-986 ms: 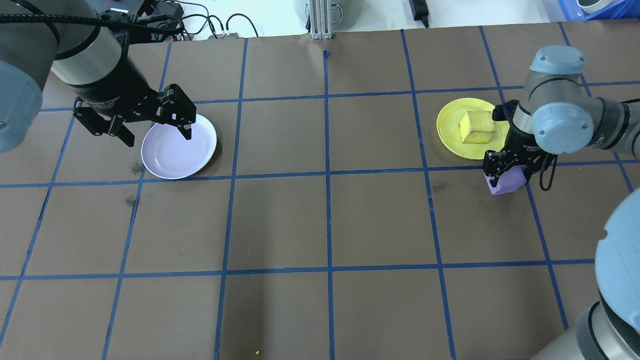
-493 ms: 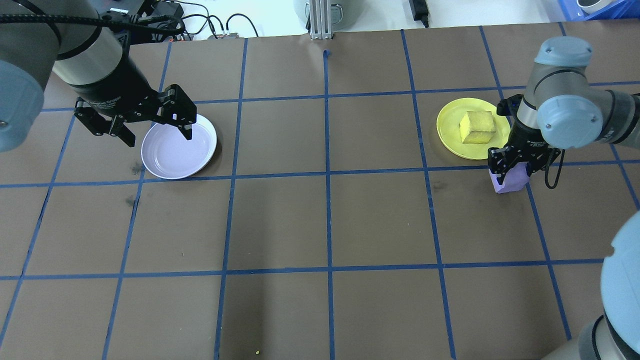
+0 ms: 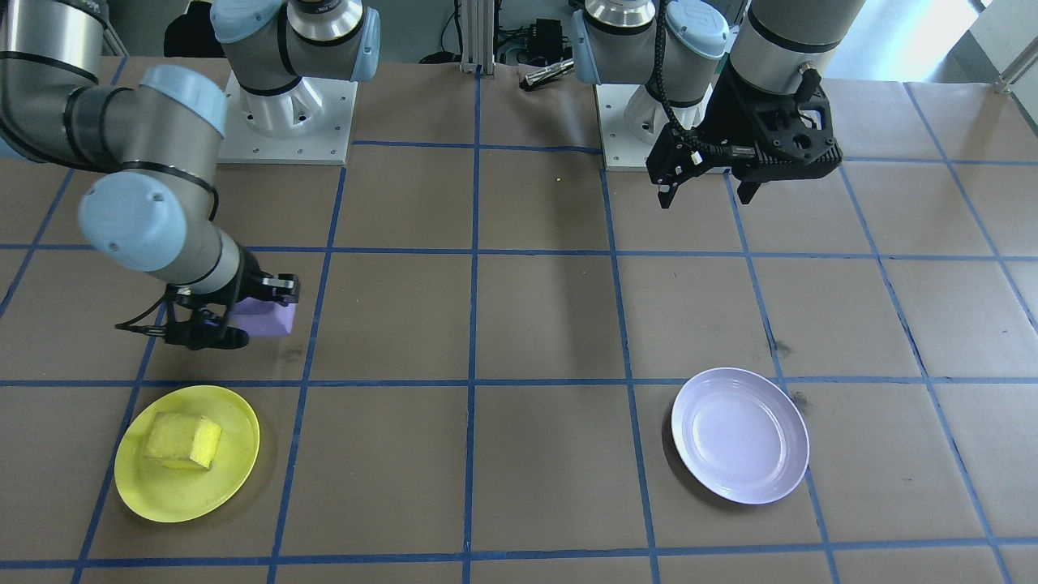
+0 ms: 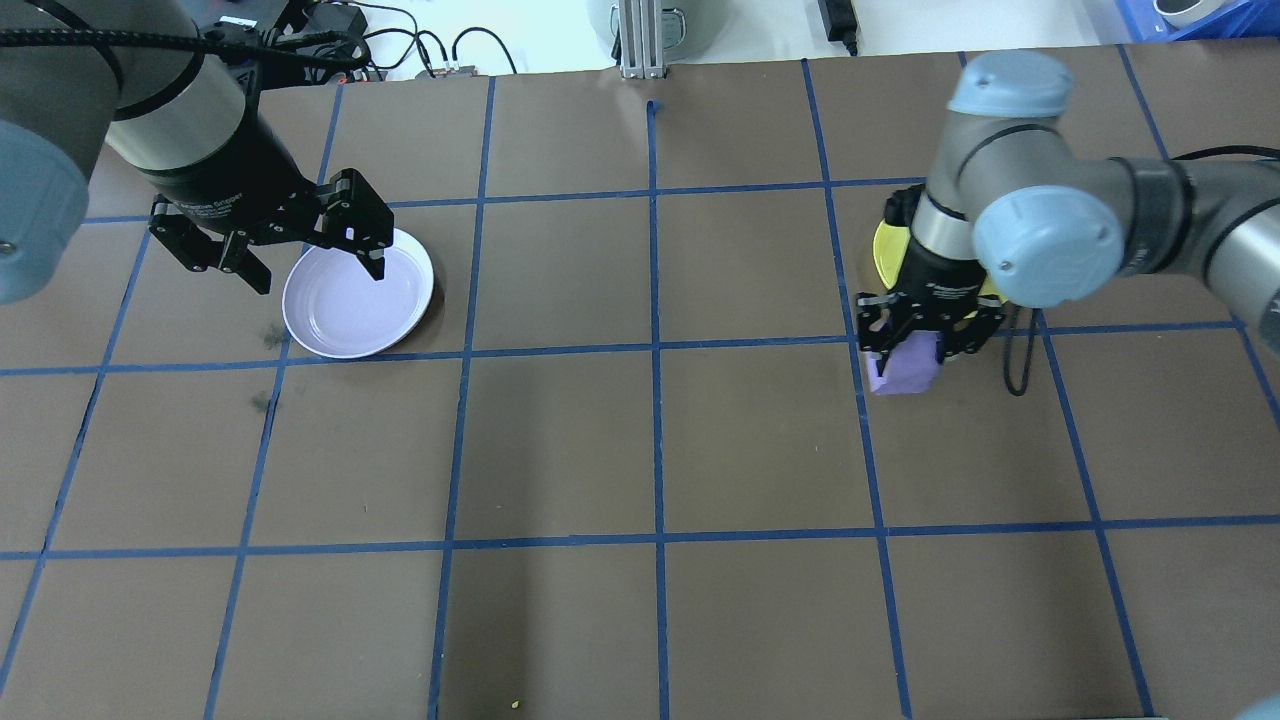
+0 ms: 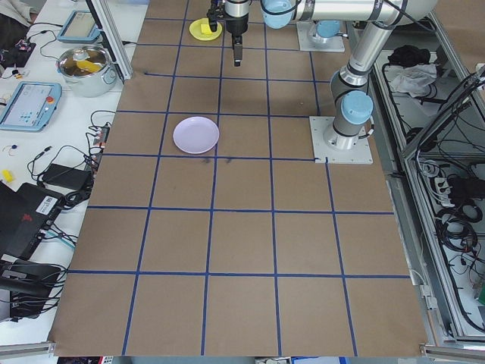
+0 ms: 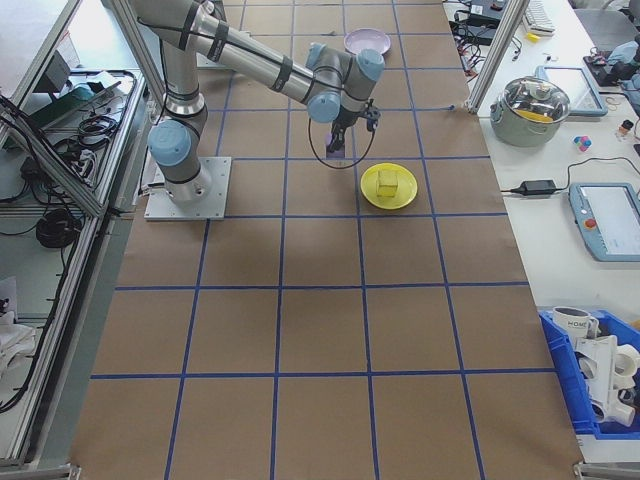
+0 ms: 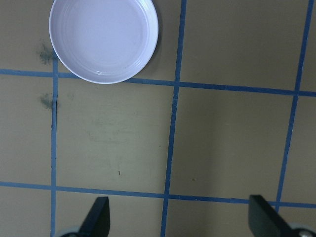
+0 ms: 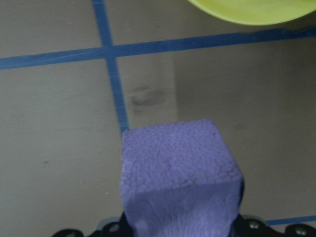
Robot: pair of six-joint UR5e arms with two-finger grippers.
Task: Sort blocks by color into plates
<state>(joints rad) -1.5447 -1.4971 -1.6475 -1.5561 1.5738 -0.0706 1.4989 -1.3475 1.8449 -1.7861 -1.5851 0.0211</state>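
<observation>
Right end effector [image 4: 908, 352] clamps purple block [image 4: 905, 368] above surface. Carry level to lavender plate [image 4: 358, 302], release low over centre. Left end effector [image 4: 275, 245] empty, jaws apart.

Readable text: one word only | "HOME" printed on a white mug [image 6: 575, 320] in a blue bin, exterior right view | gripper lettering too small to read

The yellow plate [image 3: 186, 462] is sitting on the desk's [image 3: 535, 324] right side with the yellow block [image 3: 183, 440] lying in it. The purple block [image 4: 908, 365] is hanging in the right end effector [image 4: 915, 345], just beside that plate. The lavender plate [image 4: 358, 297] is resting well apart on the left, the left end effector [image 4: 312, 262] hovering high up, well off to one side of it.
</observation>
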